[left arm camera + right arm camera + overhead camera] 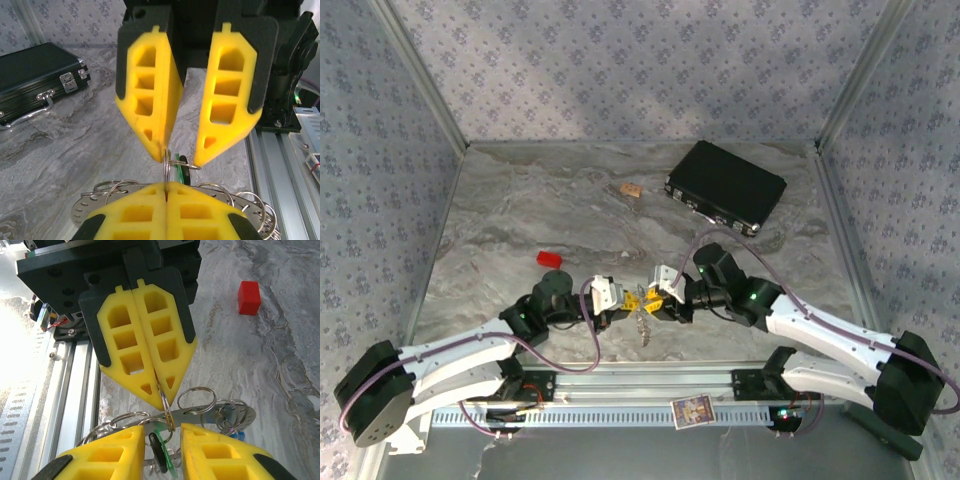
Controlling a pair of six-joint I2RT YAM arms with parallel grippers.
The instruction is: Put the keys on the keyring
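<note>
left wrist, left end effector (166, 185) clamping keyring (81, 213), right end effector (180, 160) parted

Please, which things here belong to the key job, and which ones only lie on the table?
Job: keyring, green key, blue key, left fingers shut on the keyring, right fingers open either side of the green key.
Lying about: black case, red block, small brown piece.

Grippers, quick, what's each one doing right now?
Left gripper: closed on a small split ring.
Right gripper: open, fingers either side of the green key.
</note>
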